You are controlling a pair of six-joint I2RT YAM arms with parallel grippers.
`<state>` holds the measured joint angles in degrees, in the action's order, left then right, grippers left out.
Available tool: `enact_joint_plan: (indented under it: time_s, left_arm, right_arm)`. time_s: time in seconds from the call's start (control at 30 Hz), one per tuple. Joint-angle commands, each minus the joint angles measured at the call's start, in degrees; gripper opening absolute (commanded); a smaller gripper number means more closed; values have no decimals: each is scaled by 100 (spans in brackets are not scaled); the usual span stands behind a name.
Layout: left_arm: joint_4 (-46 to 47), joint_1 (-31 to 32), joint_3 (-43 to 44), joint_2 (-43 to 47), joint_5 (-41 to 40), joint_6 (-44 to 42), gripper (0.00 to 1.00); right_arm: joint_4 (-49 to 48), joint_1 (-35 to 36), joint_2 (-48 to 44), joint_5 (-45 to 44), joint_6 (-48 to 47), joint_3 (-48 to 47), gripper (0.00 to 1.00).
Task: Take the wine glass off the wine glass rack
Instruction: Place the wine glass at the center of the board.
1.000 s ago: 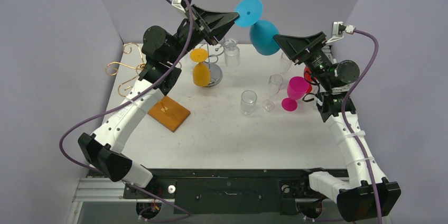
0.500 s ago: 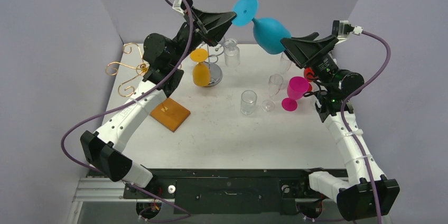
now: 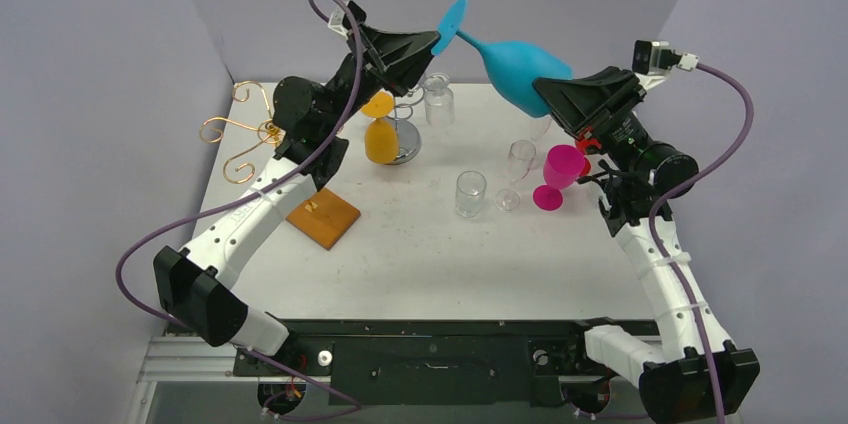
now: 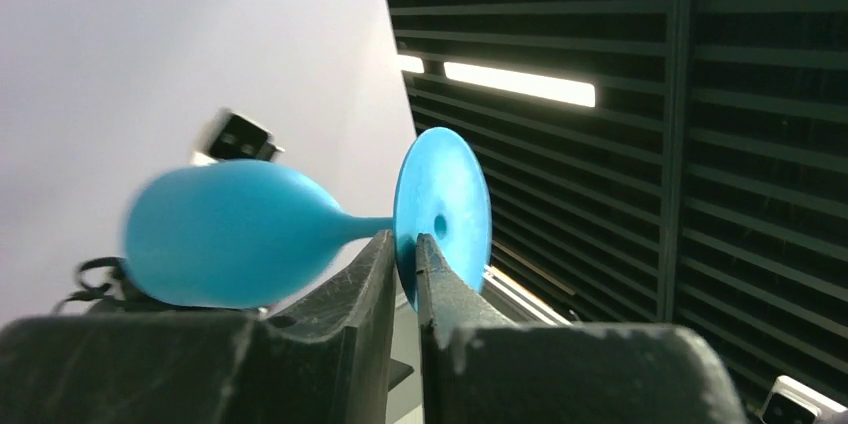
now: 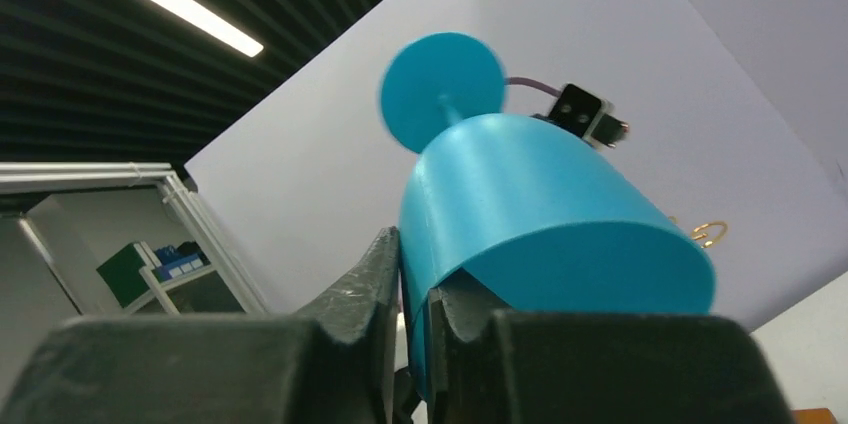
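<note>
The blue wine glass [image 3: 515, 64] hangs in the air above the table's far side, lying nearly level between both arms. My left gripper [image 3: 437, 41] is shut on the edge of its round foot [image 4: 445, 204], which sits between the two fingers. Over on the other side, my right gripper [image 3: 545, 89] is shut on the bowl's wall [image 5: 540, 214], one finger inside the rim and one outside. The chrome wine glass rack [image 3: 405, 139] stands below at the back. An orange glass [image 3: 381, 139] hangs upside down from it.
A pink glass [image 3: 560, 172], two clear stemmed glasses [image 3: 520, 159], a clear tumbler [image 3: 470, 192] and a clear jar [image 3: 437, 99] stand on the table. An orange-brown square board [image 3: 320, 214] lies at the left. A gold wire stand [image 3: 240, 129] sits at the far-left edge.
My right gripper went from wide open beside the bowl to shut on its rim. The blue glass tipped over to nearly level and its foot turned edge-on.
</note>
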<state>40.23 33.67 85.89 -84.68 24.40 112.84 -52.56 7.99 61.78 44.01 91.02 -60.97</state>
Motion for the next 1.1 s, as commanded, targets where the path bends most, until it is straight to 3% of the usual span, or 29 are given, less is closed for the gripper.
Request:
enact_joint_plan:
  time_s: [0.0, 0.1, 0.13, 0.27, 0.33, 0.4, 0.47, 0.67, 0.9, 1.07]
  left_arm:
    - [281, 33, -259, 310, 259, -193, 18]
    - [-108, 28, -478, 536, 293, -734, 35]
    - [-508, 19, -582, 685, 306, -911, 45]
    - [-1602, -16, -1130, 1178, 151, -2060, 73]
    - [-1995, -71, -1457, 1406, 81, -2448, 85]
    - [-2378, -108, -1732, 1598, 17, -2872, 94]
    - [-2803, -121, -1890, 1751, -28, -3336, 98]
    - [-4034, -102, -2046, 2101, -135, -4734, 96]
    - [-5633, 148, -2012, 2543, -604, -6360, 96]
    - [-6121, 203, -2141, 2792, -819, -6860, 96]
  right_arm:
    - [47, 54, -431, 63, -266, -38, 0]
    - [1177, 49, -711, -43, -991, -112, 0]
    - [1525, 47, -865, -82, -1368, -215, 0]
    - [4117, 41, -1252, -616, -2945, -891, 0]
    - [5974, 29, -1320, -1063, -3655, -1354, 0]
    - [6994, 19, -1352, -1548, -4194, -1760, 0]
    - [7835, 12, -1372, -2028, -4572, -2078, 0]
    - [9701, -11, -1169, -3562, -5261, -2725, 0]
    - [11114, -17, -916, -5025, -5490, -3009, 0]
    - [11948, -53, -700, -5723, -5466, -3002, 0]
